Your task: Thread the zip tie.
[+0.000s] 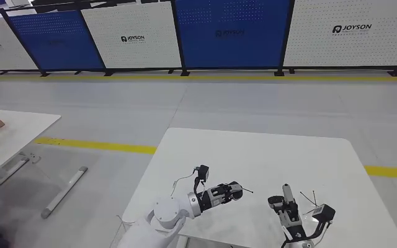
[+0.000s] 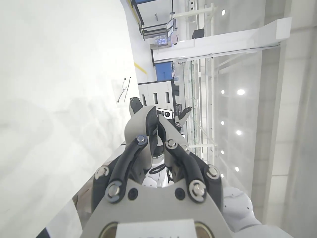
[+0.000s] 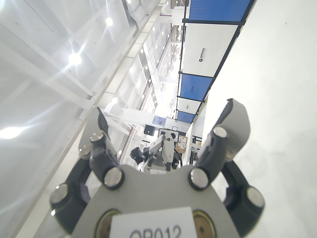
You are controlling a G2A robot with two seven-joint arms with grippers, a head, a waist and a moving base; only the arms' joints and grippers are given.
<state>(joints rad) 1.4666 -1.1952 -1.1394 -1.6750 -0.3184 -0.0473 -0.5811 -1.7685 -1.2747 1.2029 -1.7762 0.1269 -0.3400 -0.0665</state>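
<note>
Top view — left claw [image 1: 236,190] closed, seemingly on a thin dark zip tie [image 1: 247,190] that juts out over the white tabletop [image 1: 260,155]; right claw [image 1: 280,197] nearby, loose zip ties [image 1: 307,198] just beside it. Left wrist view — fingers [image 2: 141,122] pressed together; loose zip ties lie crossed on the tabletop. Right wrist view — right claw spread wide, holding nothing.

- White panels [image 1: 131,25] along the back: a dark logo and one word on each.
- Blue panel [image 1: 231,15]: faint dark print, too dim to read.
- White sticker [image 3: 151,218] on the right tool [image 3: 164,110] base: letters and digits, bottom cut off.
</note>
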